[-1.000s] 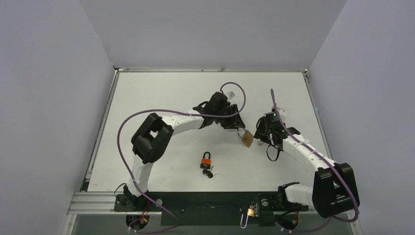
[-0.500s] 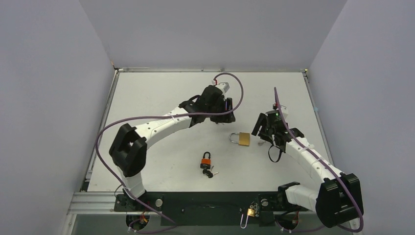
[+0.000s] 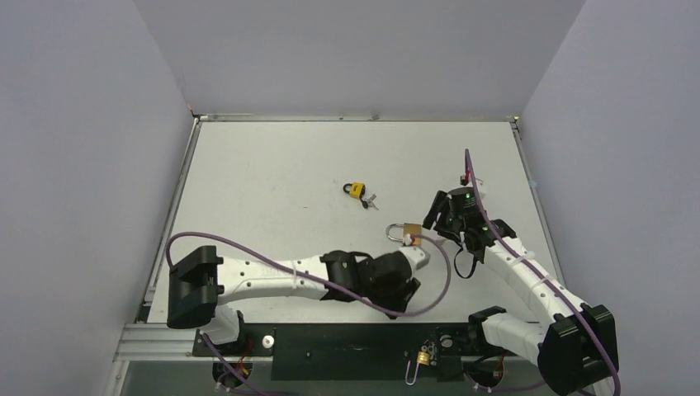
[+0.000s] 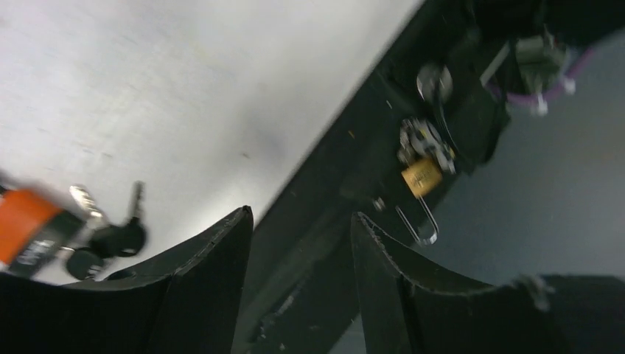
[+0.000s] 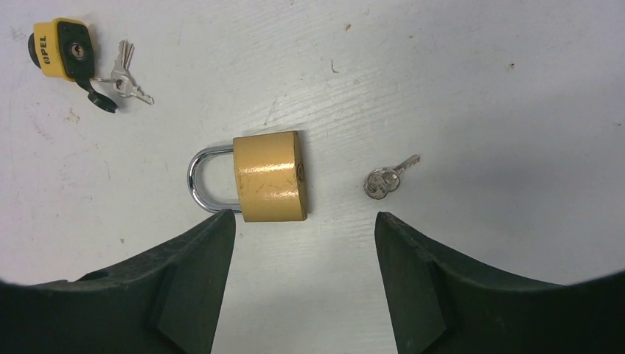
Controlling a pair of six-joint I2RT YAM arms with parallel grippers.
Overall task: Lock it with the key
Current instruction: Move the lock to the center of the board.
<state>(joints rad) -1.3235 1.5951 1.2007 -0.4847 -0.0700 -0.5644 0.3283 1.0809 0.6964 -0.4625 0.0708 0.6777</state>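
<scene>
Right wrist view: brass padlock [image 5: 269,177] lies flat on the tabletop [image 5: 479,88], with the loose key [image 5: 387,179] just beside its keyway end, not touching. We read that layout as staging: the key sits near the slot, ready to be picked up and inserted. Over both hovers our right gripper [image 5: 302,225], fingers [image 5: 191,280] spread wide, holding nothing. Both legs of the shackle run into the body, so it looks latched.

Top view: right arm reaches forward, wrist pitched down over the lock. Left arm is folded low along the near edge. Its left gripper [image 4: 298,221] is parted and empty, aimed past the tabletop edge, with an orange padlock [image 4: 26,225] off to one side. Yellow padlock [image 5: 63,48] sits well apart.
</scene>
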